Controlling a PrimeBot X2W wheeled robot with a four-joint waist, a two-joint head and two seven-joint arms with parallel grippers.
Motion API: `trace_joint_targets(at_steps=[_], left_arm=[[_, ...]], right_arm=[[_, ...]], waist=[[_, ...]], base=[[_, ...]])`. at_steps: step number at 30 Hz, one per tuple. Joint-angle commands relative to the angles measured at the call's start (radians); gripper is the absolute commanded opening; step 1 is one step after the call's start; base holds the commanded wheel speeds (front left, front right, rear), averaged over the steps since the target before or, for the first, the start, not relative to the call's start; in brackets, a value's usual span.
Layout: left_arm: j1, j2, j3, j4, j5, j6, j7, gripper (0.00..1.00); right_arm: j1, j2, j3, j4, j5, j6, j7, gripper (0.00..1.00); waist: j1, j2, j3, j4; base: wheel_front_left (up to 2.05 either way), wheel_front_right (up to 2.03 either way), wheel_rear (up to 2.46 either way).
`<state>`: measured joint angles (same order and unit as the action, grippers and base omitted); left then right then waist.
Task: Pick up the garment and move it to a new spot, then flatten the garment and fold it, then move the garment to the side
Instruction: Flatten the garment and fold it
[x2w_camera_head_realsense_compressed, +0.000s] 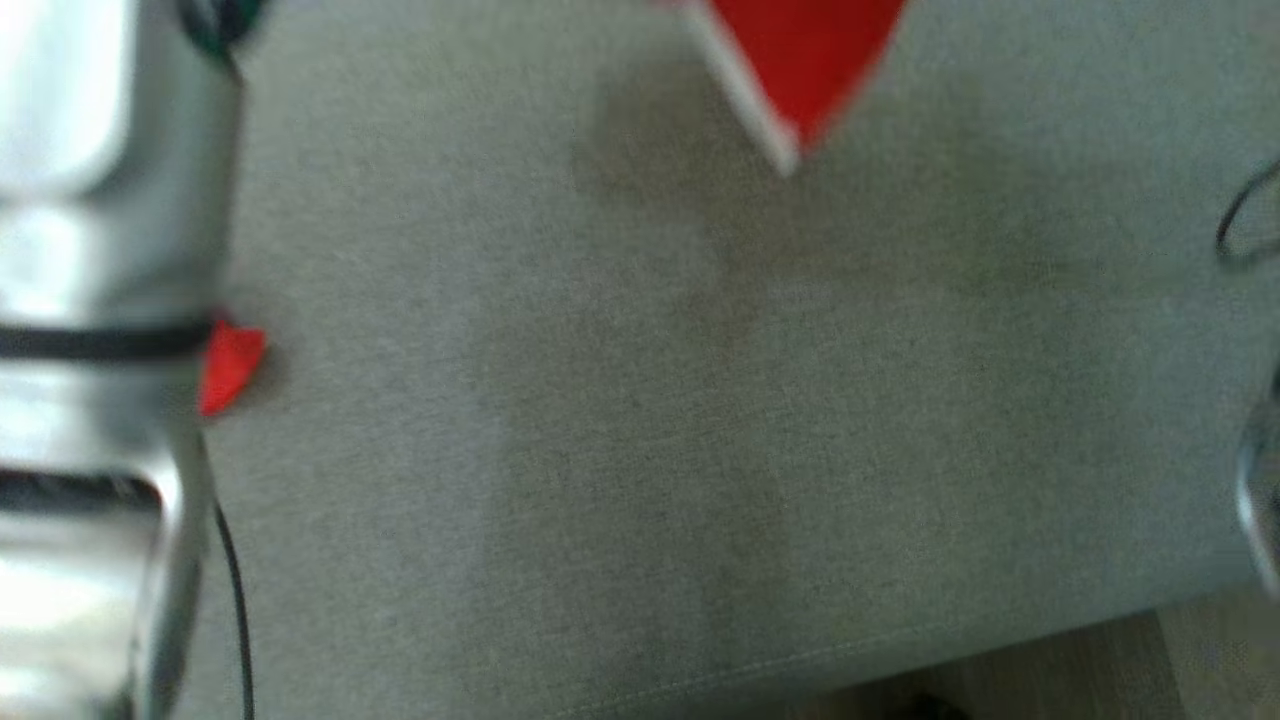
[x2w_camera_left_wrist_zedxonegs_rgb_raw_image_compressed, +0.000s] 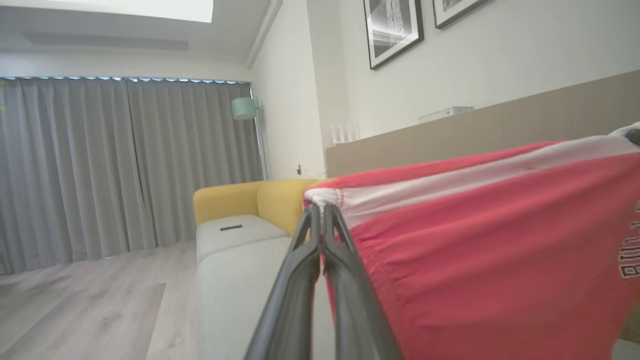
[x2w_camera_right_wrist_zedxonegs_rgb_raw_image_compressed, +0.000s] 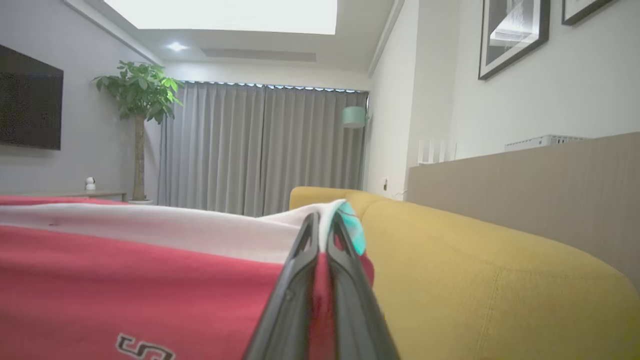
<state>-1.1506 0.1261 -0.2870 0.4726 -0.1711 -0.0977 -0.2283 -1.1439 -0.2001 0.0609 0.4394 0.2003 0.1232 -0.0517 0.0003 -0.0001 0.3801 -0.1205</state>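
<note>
Red garment (x2w_camera_left_wrist_zedxonegs_rgb_raw_image_compressed: 475, 270), white band (x2w_camera_left_wrist_zedxonegs_rgb_raw_image_compressed: 450, 182), stretched over grey sofa (x2w_camera_head_realsense_compressed: 640, 450).
We pinch a band corner in left fingers (x2w_camera_left_wrist_zedxonegs_rgb_raw_image_compressed: 295, 272) and right fingers (x2w_camera_right_wrist_zedxonegs_rgb_raw_image_compressed: 292, 295) alike.

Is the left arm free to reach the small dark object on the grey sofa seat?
Probably not: the left gripper is shut on the white band of the red garment, and the right gripper pinches its other end. The way to the small dark object looks open.
</note>
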Motion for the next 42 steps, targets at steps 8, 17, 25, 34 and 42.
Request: trace_joint_targets(at_steps=[8,17,25,34,42], left_arm=[[-0.216,0.014,0.081,0.057,0.023,0.009,-0.033,0.00],[0.132,-0.043,0.064,-0.023,0.023,-0.008,-0.033,0.00],[0.437,-0.050,0.014,-0.068,0.031,-0.024,-0.033,0.00],[0.624,-0.042,-0.041,-0.119,0.033,-0.031,-0.033,0.00],[0.755,-0.033,-0.120,-0.153,0.040,-0.033,-0.033,0.00]], right_arm=[[-0.252,0.058,-0.082,0.290,-0.011,0.008,-0.194,0.00],[-0.058,0.041,0.104,0.477,0.081,0.008,-0.198,0.00],[0.145,-0.053,0.359,0.450,0.252,0.008,-0.072,0.00],[0.316,-0.215,0.500,0.327,0.385,0.008,0.021,0.00],[0.468,-0.334,0.572,0.203,0.442,0.008,0.102,0.00]], waist=[[-0.0003,0.0001,0.079,-0.031],[-0.0003,0.0001,0.057,-0.005],[-0.0003,0.0001,-0.013,0.012],[-0.0003,0.0001,-0.092,0.025],[-0.0003,0.0001,-0.169,0.028]], base=[[0.00,0.00,0.00],[0.00,0.00,0.00],[0.00,0.00,0.00],[0.00,0.00,0.00],[0.00,0.00,0.00]])
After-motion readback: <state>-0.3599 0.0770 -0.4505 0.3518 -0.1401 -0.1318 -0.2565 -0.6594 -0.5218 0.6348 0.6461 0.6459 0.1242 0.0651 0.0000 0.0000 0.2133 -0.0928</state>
